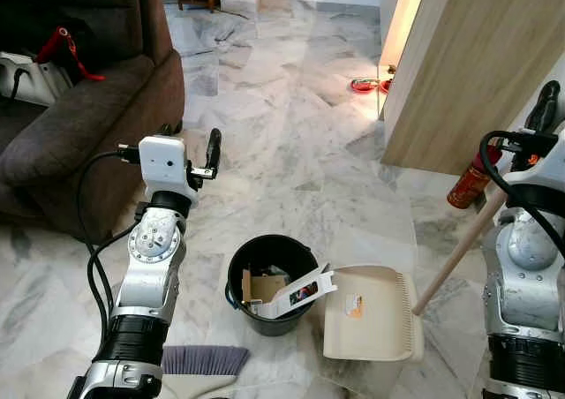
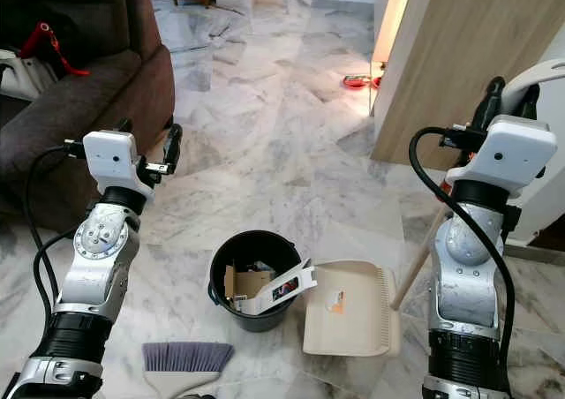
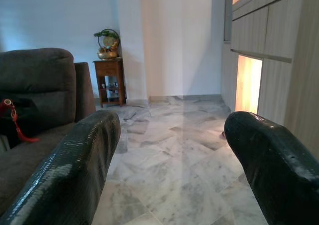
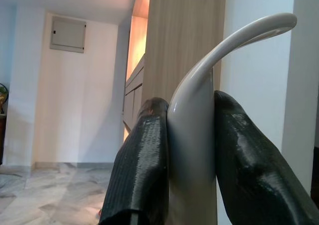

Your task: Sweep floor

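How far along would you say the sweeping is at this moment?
Rubbish already sits in the black bucket. The right gripper is shut on the dustpan handle, and the dustpan on the floor is empty. The left gripper is open and raised; the broom lies unheld. Nothing in the dustpan remains to be tipped in.

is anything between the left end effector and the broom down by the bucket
Nothing visible blocks it. The left end effector is open and raised near the sofa, while the broom lies on bare floor beside the black bucket. The right end effector is shut on the dustpan handle.
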{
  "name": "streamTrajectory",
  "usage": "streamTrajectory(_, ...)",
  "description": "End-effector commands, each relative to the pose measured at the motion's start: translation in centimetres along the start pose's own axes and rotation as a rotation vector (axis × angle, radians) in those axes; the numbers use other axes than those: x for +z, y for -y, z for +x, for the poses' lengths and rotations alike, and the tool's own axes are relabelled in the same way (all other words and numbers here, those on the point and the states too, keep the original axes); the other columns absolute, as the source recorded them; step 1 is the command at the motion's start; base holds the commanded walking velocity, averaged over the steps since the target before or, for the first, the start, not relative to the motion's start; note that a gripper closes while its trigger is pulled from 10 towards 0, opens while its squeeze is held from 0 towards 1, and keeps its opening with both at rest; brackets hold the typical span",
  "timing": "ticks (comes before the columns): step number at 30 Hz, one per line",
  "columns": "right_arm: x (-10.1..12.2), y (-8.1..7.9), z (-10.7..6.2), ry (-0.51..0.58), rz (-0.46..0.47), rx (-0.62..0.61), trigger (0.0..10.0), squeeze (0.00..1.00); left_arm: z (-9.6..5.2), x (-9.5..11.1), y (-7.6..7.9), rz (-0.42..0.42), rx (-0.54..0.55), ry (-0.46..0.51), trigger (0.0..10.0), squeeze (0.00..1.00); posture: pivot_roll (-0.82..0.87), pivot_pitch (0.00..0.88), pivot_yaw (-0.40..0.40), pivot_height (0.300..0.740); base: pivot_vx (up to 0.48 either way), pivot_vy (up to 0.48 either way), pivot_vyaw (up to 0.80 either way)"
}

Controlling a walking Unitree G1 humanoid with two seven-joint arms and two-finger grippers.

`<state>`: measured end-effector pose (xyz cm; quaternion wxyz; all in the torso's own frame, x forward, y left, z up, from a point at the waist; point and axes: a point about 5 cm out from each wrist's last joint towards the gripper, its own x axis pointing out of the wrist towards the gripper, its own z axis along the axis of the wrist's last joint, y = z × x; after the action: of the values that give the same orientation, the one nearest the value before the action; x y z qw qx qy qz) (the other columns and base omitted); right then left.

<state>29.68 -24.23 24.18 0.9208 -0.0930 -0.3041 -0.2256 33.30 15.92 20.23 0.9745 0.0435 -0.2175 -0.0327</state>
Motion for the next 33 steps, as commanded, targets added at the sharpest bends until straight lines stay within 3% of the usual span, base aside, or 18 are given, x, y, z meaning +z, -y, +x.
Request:
streamTrajectory(1,0.57,0.40,0.23,0.024,0.000,-0.007,10.0,0.00,0.18,0.41,0.16,0.007,-0.007,0.019,10.0,0.00,0.10,0.096,-0.036,0.740,0.000,0.000,0.00)
streamTrajectory(33,0.70,-0.46,0.64,0.018,0.019,0.020,10.0,0.00,0.36,0.81,0.39,-0.003,-0.008,0.036,10.0,0.00,0.10,0.139,-0.038,0.740,0.000,0.000,0.00)
